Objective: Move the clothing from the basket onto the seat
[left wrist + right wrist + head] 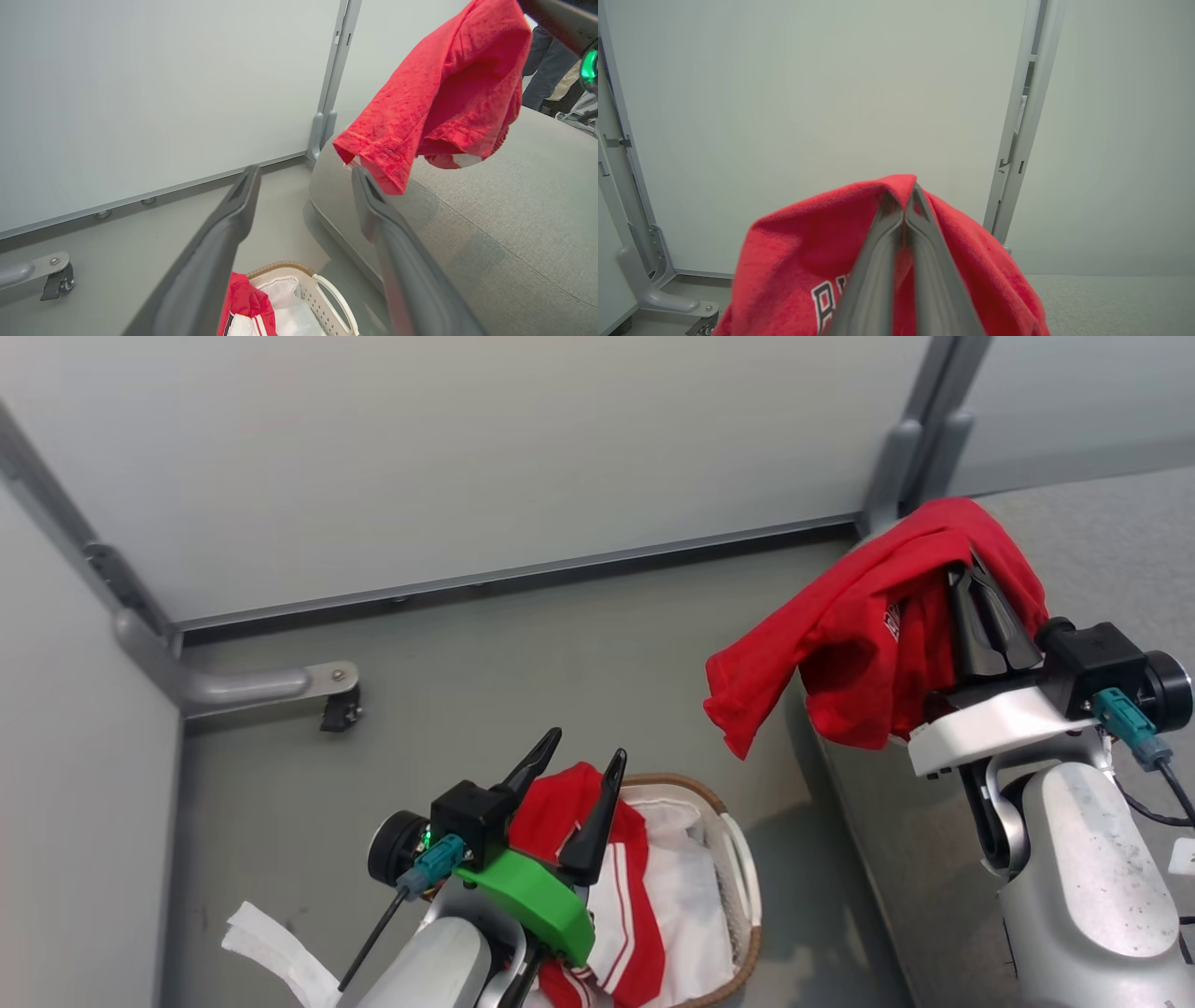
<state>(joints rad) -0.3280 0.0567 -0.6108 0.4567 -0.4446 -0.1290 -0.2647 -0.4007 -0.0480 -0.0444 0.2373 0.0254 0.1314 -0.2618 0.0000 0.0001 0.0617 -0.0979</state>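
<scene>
- Lettered garment (840, 635), upper right of the head view: bright red, with dark letters edged in white.
- Striped garment (621, 905), bottom centre: red, with white panels carrying thin red stripes.
- Basket (695, 786): white plastic with a brown woven rim; its liner (691, 896) is white.
- Seat (514, 224): mid grey, finely flecked weave.
- Left gripper (586, 744): black fingers on a green mount.
- Right gripper (971, 569): black fingers on a white mount.
- Floor (560, 644): dull grey-green.

Pale partition panels (467, 457), grey metal posts (899, 462), grey floor (560, 653).
</scene>
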